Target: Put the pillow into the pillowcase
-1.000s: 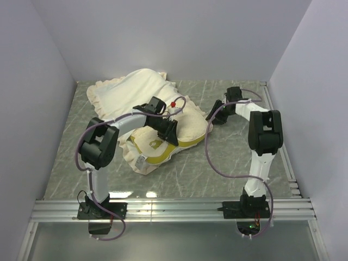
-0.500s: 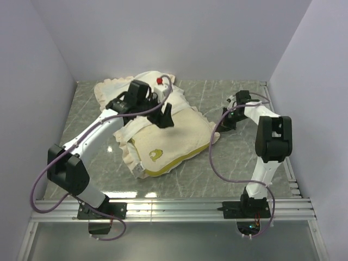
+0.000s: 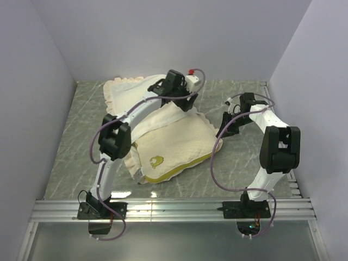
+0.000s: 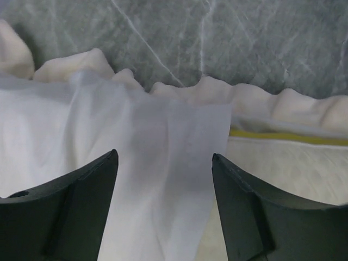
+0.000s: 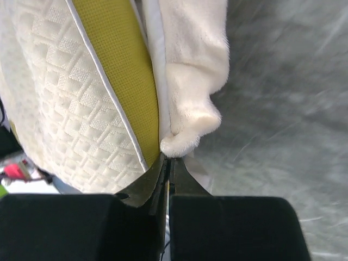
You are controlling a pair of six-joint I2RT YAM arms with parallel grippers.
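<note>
Nearest, the aluminium rail (image 3: pixel 174 206) carries both arm bases at the edge of the grey marbled desk (image 3: pixel 81 157). Beyond it the pillow (image 3: pixel 174 144) lies mid-desk. Its near end is bare and its far end sits under the white flap of the pillowcase (image 3: pixel 128 89). At the pillow's right corner the right claw (image 5: pixel 167 163) is pressed together, pinching the pillowcase's ruffled trim. Farther back the left arm (image 3: pixel 136 114) crosses the fabric, and the left claw (image 4: pixel 163 157) hangs spread above the flap, gripping nothing. White walls (image 3: pixel 163 38) stand behind.

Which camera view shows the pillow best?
The top external view: the pillow shows nearly whole, partly under the pillowcase. The right wrist view shows only one edge; the left wrist view, a broad patch at the lower right.
</note>
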